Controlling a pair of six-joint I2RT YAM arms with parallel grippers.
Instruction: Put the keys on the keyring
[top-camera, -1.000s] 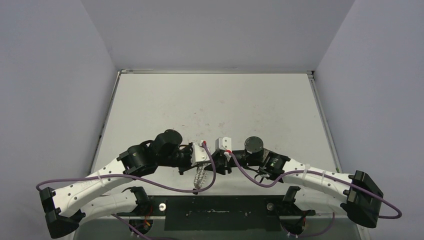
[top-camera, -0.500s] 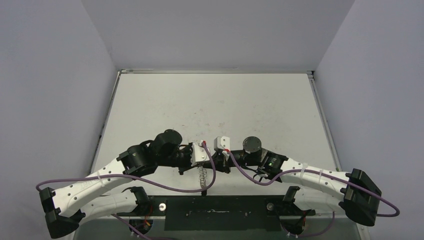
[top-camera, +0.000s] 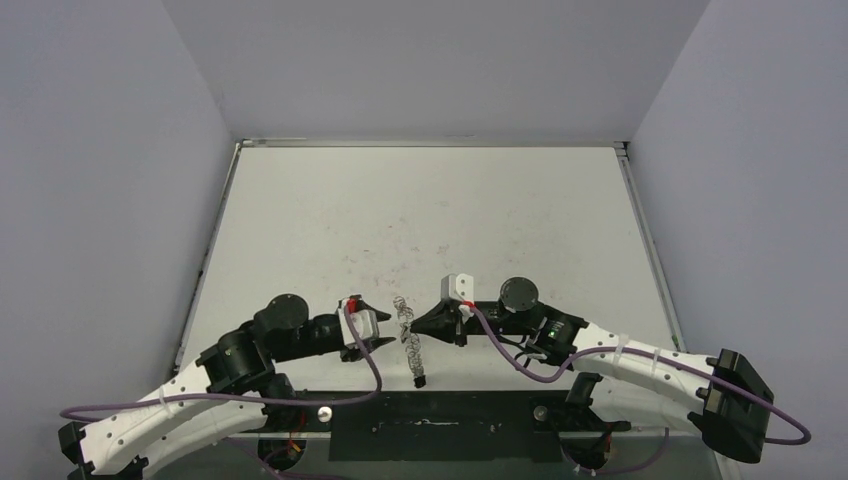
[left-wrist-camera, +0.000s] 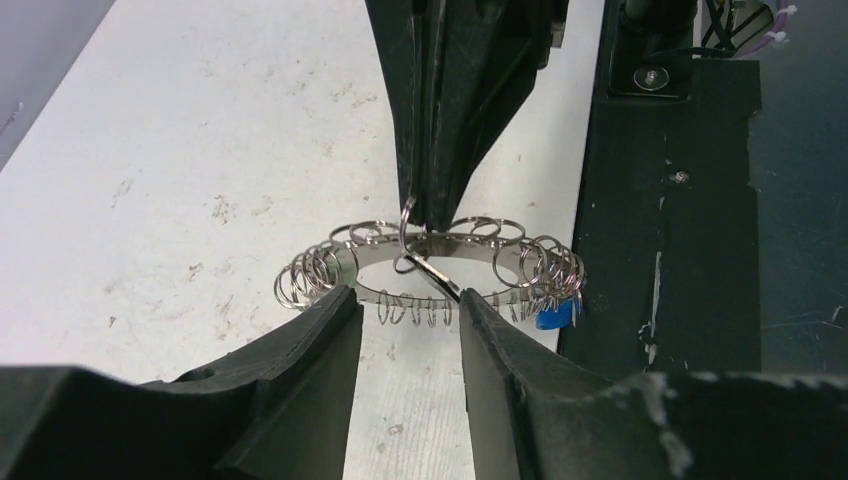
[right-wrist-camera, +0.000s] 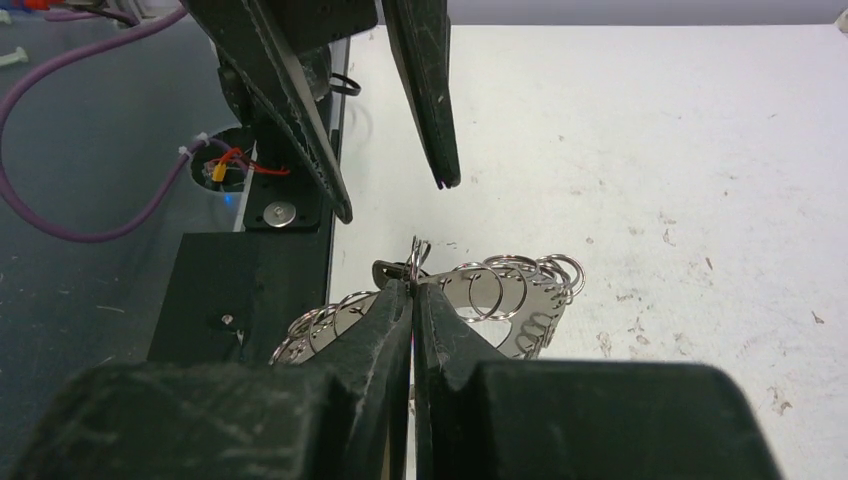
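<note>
In the overhead view the keyring (top-camera: 407, 332) sits low and centre in the frame, just above the black base plate (top-camera: 440, 425). It stands on edge over the white table (top-camera: 430, 220), running from upper left to lower right. A small dark piece (top-camera: 420, 382) hangs at its lower end; whether that is one of the keys I cannot tell.

The right gripper (top-camera: 422, 322) comes in from the right of the frame and touches the keyring's upper part. Its own camera shows the right gripper (right-wrist-camera: 412, 292) clenched, its fingers pressed together on one small wire loop at the rim of the keyring (right-wrist-camera: 495, 295), whose other loops fan out to the left and right.

The left gripper (top-camera: 384, 339) lies just left of the keyring in the overhead view, near it but apart. In its wrist view the left gripper (left-wrist-camera: 405, 305) is released, its fingers (left-wrist-camera: 320, 330) spread at the bottom of the frame and gripping nothing. The keyring (left-wrist-camera: 512, 268) sits just beyond the tips at mid-frame. A blue key head (left-wrist-camera: 555, 316) hangs at its right end. The right gripper's dark fingers reach down from the top of that frame and pinch a loop at the keyring's far rim.
</note>
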